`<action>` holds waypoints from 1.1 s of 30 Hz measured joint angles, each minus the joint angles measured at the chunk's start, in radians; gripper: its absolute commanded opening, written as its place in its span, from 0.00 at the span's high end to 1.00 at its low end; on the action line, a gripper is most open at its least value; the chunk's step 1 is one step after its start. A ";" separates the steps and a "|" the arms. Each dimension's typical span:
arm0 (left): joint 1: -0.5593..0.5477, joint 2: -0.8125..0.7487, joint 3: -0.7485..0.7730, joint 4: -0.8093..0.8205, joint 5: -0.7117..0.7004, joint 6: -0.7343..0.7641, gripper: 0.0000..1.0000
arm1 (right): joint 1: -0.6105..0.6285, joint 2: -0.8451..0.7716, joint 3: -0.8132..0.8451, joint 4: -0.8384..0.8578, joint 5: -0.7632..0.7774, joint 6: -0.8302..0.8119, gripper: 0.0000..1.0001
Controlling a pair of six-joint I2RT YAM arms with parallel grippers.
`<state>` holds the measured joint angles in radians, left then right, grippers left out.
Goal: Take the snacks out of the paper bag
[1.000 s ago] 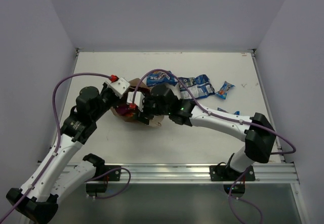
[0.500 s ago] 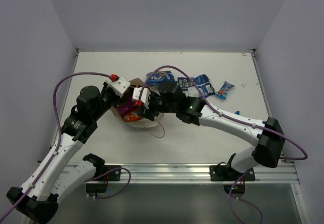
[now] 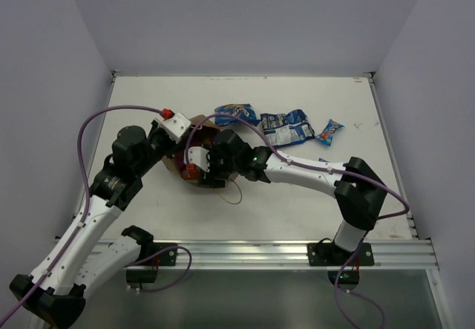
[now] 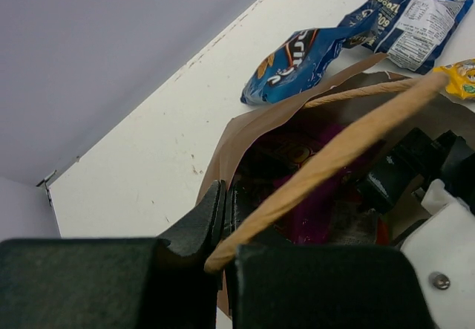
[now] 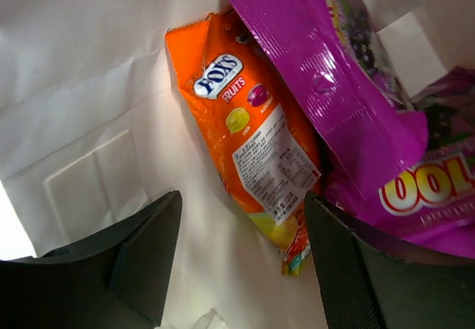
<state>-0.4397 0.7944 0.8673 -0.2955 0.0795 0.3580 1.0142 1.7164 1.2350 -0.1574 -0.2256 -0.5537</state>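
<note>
Orange packet (image 5: 252, 158), two magenta pouches (image 5: 334, 99) bagged; left jaws pinch bag (image 4: 252, 125), right jaws parted.

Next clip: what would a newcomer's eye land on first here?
Both arms meet at the paper bag left of the table's centre, the left gripper pinching its rim. Inside, the open right gripper hovers over an orange packet beside a magenta pouch. Blue packets lie on the table behind.

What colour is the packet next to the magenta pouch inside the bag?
The packet is orange with a white printed panel; clearest in the right wrist view.
</note>
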 measured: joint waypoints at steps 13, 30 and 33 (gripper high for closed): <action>0.000 0.025 0.027 -0.026 0.004 -0.024 1.00 | 0.013 0.129 0.081 -0.020 0.010 -0.069 0.43; 0.000 0.024 0.031 -0.035 0.002 -0.026 1.00 | 0.014 0.173 0.091 0.001 0.097 -0.092 1.00; 0.000 0.024 0.031 -0.032 0.001 -0.026 1.00 | 0.014 0.140 0.087 -0.016 0.103 -0.079 1.00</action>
<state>-0.4397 0.8181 0.8978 -0.3279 0.0803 0.3325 1.0286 1.8568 1.3224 -0.1738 -0.1223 -0.6327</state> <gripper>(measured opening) 0.032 0.011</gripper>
